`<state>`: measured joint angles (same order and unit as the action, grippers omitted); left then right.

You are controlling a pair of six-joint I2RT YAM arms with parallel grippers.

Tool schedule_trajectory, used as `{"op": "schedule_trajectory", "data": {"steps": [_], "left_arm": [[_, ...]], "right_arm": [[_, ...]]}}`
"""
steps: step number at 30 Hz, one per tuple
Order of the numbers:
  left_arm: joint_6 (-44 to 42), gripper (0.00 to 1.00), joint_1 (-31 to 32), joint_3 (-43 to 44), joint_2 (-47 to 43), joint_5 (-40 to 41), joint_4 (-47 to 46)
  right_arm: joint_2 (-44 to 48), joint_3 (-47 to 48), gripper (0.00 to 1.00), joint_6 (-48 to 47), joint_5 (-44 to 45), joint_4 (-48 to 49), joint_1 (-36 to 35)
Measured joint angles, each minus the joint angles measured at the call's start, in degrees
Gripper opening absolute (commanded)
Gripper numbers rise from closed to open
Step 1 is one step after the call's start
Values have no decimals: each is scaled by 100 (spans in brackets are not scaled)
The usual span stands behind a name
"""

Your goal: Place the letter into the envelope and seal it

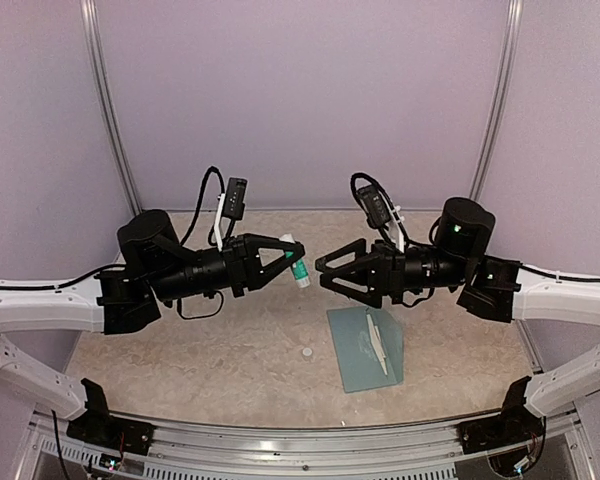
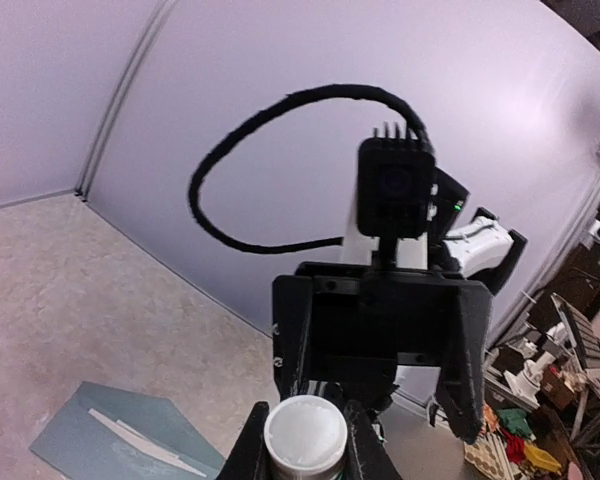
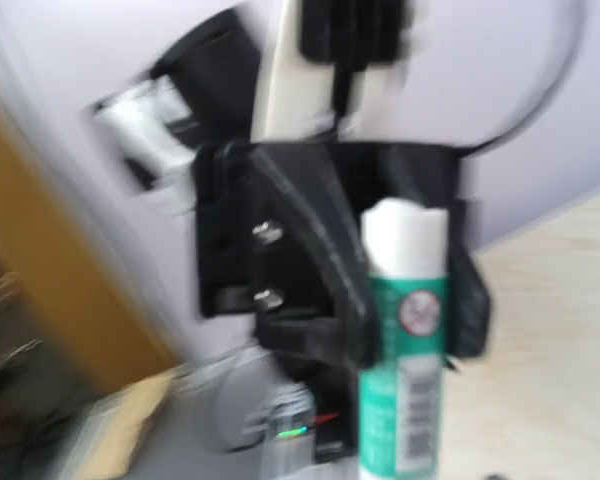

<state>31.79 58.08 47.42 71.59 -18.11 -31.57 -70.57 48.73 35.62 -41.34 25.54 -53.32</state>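
The teal envelope (image 1: 365, 348) lies flat on the table at the centre right, and its pointed end also shows in the left wrist view (image 2: 120, 440). A narrow pale strip (image 1: 377, 340), seemingly the letter's edge, runs along its middle. The rest of the letter is hidden. My left gripper (image 1: 296, 258) hangs above the table, shut on a white-and-green glue stick (image 1: 299, 266) whose uncapped white top (image 2: 305, 435) points up. My right gripper (image 1: 323, 273) faces it a short way off with its jaws spread and nothing between them. The right wrist view is blurred and shows the stick (image 3: 405, 350) close up.
A small white cap (image 1: 306, 352) lies on the table left of the envelope. Lilac walls close in the back and sides. A metal rail (image 1: 300, 435) runs along the near edge between the arm bases.
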Motion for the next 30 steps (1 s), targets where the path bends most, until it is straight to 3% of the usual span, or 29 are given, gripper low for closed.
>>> {"op": "schedule_trajectory", "data": {"steps": [6,13,23,30], "left_arm": [[415,10,-164,273,37,1327,826],[1027,9,-245,417,203,2100,1462],[1287,9,-175,417,420,2205,1690],[1296,9,-70,417,428,2203,1703]], "right_arm": [[293,448,76,-772,2216,-1893,-2],[-369,1250,70,-1078,4242,-3368,-608],[-1189,1812,60,-1215,5106,-3886,-1325],[-1443,2146,40,-1353,5287,-3904,-1329]]}}
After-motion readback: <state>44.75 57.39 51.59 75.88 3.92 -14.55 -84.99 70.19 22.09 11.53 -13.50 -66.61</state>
